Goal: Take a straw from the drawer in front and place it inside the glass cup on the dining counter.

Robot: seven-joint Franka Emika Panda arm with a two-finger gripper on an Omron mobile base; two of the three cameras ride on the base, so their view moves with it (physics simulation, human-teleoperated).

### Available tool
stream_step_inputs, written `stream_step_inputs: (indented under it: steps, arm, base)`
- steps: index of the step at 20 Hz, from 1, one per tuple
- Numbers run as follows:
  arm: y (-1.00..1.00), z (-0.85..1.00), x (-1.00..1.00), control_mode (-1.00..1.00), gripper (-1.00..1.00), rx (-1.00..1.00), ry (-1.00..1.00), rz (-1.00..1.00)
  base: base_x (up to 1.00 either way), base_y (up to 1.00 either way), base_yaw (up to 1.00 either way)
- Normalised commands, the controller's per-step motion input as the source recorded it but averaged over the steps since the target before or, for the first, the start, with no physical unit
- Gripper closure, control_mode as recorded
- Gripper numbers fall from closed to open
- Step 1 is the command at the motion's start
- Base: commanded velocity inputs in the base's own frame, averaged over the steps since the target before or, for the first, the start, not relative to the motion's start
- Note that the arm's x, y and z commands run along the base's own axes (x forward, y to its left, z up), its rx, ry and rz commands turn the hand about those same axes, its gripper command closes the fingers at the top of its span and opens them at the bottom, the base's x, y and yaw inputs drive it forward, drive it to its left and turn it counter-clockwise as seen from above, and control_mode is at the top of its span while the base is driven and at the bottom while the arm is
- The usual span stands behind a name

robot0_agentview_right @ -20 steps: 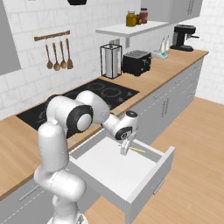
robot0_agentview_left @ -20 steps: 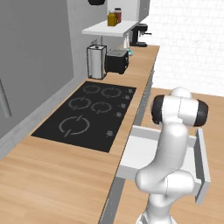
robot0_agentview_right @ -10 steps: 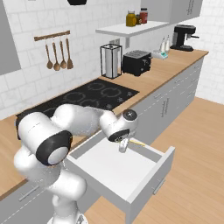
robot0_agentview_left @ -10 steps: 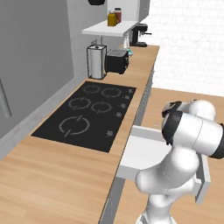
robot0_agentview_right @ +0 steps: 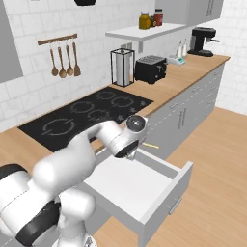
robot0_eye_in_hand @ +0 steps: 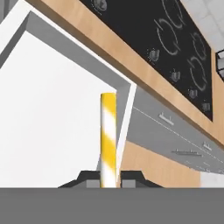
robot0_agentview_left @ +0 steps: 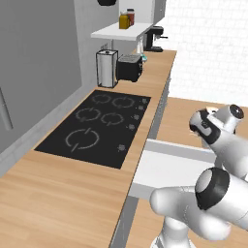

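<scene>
straw: a thin yellow-and-white striped stick (robot0_eye_in_hand: 108,135), pinched at its lower end between the two dark tips of the tool (robot0_eye_in_hand: 109,177); from the right base camera a short pale sliver (robot0_agentview_right: 151,145) juts out sideways from the tool (robot0_agentview_right: 136,148)
tool: clamped tight on the straw, lifted clear above the drawer's far corner, out over the grey cabinet fronts
drawer: pulled out wide (robot0_agentview_right: 166,190), directly under the tool; its white inside (robot0_eye_in_hand: 48,109) is bare where the cameras reach; also seen from the left base camera (robot0_agentview_left: 164,167)
desk: wooden worktop (robot0_agentview_left: 58,193) running behind the tool, above the drawer's cabinet
cooktop: black, set into the desk (robot0_agentview_right: 87,113), its knobs (robot0_eye_in_hand: 153,54) lying just past the drawer's back edge
desk, far end: a clear upright holder (robot0_agentview_right: 121,67), a black toaster (robot0_agentview_right: 150,68) beside it, then a coffee machine (robot0_agentview_right: 202,41) well beyond
shelf: white, above the toaster (robot0_agentview_right: 140,31), carrying jars (robot0_agentview_right: 144,20)
wall: wooden spoons (robot0_agentview_right: 61,60) hanging on a rail over the cooktop
</scene>
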Motion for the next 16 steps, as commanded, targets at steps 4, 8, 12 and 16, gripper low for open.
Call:
stream_step_inputs:
  steps: [4,8,12,16]
  arm:
    - [0.14,0.96,-0.31,-1.0,1.0,-0.02,-0.13,0.0]
    - [0.13,0.81,-0.43,-1.0,1.0,-0.01,-0.02,0.0]
    - [0.19,0.68,-0.46,-1.0,1.0,-0.02,0.0,0.0]
    - [0.25,0.68,-0.35,-1.0,1.0,-0.02,0.0,0.0]
  base:
    - [0.0,0.0,0.0]
    - [0.0,0.0,0.0]
    - [0.0,0.0,0.0]
    - [0.0,0.0,0.0]
